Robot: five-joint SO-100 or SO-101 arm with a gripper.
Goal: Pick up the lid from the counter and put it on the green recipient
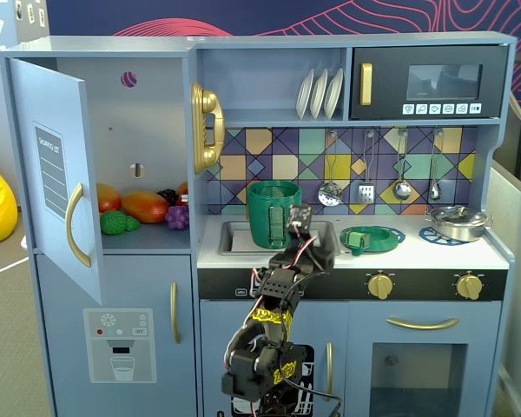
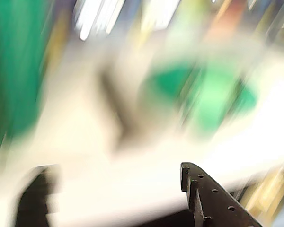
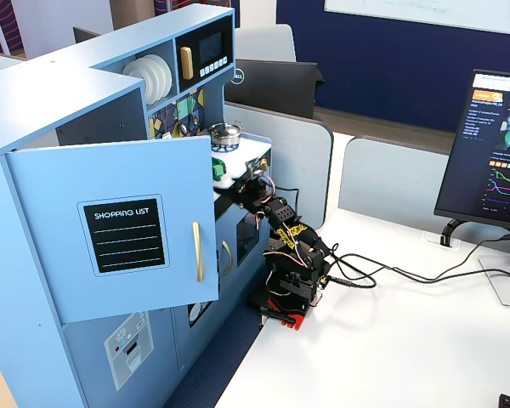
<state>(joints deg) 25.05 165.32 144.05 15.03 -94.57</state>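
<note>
Step in hand, as judged: approach to the lid; nothing is grasped yet.

Front fixed view, left to right:

1. Open refrigerator door (image 1: 56,195), well left of the pincer. Its panel reads "SHOPPING LIST" in the side fixed view.
2. Green recipient (image 1: 273,213), just left of and behind the pincer. It stands upright in the sink (image 1: 230,236), mouth uncovered.
3. Pincer (image 1: 306,228), raised at the front edge of the counter (image 1: 417,254). In the wrist view (image 2: 118,189) the 2 fingers stand apart with nothing between them: spread and empty.
4. Lid (image 1: 371,238), to the right of the pincer. It lies flat on the counter, clear of the fingers. The wrist view is heavily blurred; the lid (image 2: 203,101) shows there only as a green patch ahead and to the right.
5. Silver pot (image 1: 457,222), well right of the pincer, on a blue burner.

Next move, as judged: swing right, lower over the lid, and close on its rim or tab. Then carry it left and level above the recipient's mouth.

Other writing: the microwave buttons and the monitor text are too small to read.
</note>
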